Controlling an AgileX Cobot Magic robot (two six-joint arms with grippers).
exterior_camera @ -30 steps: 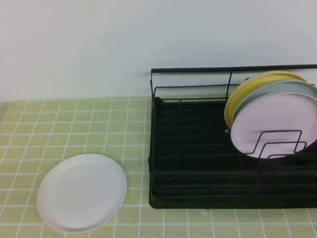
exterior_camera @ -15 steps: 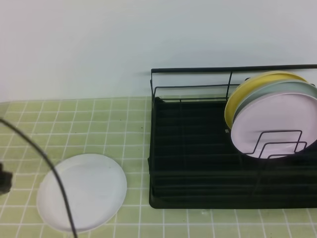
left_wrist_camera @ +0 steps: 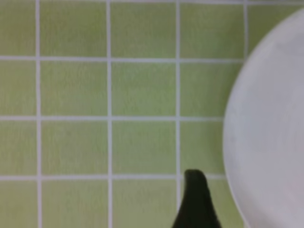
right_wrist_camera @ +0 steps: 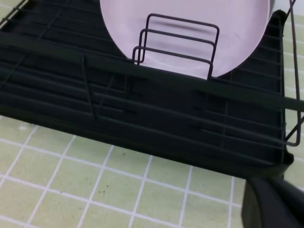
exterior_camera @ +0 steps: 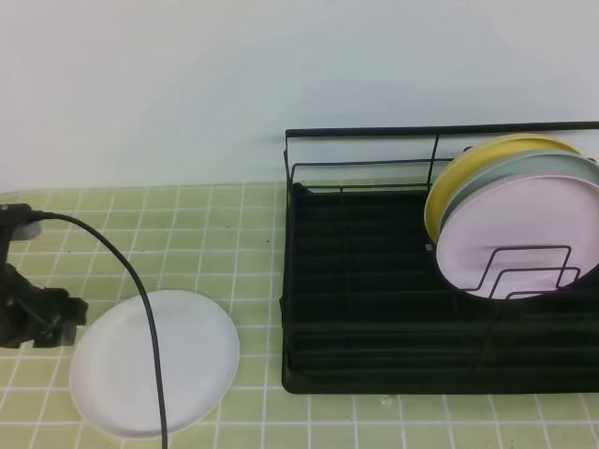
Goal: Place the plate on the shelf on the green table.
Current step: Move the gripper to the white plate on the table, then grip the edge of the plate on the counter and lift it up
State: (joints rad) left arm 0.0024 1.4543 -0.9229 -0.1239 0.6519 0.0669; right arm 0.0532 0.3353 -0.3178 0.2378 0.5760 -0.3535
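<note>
The white plate lies flat on the green tiled surface, near its front-left corner and apart from the black wire shelf, which stands along the right part of the surface by the back wall. In the shelf's right end, three plates stand on edge against one another behind the wire dividers: a yellow plate at the back, a pale grey-green one in the middle and a pale pink plate in front. The left arm has its dark body at the left edge of the surface, just beside the white plate's left rim, and a black cable curves from it across the plate toward the front edge. In the left wrist view only one dark finger tip shows, over a tile next to the plate's rim, so the left fingers appear spread apart and hold nothing. In the right wrist view the shelf's tray base and the pink plate are close ahead, and a dark part of the right gripper sits at the lower right corner; its fingers are spread apart and hold nothing.
</note>
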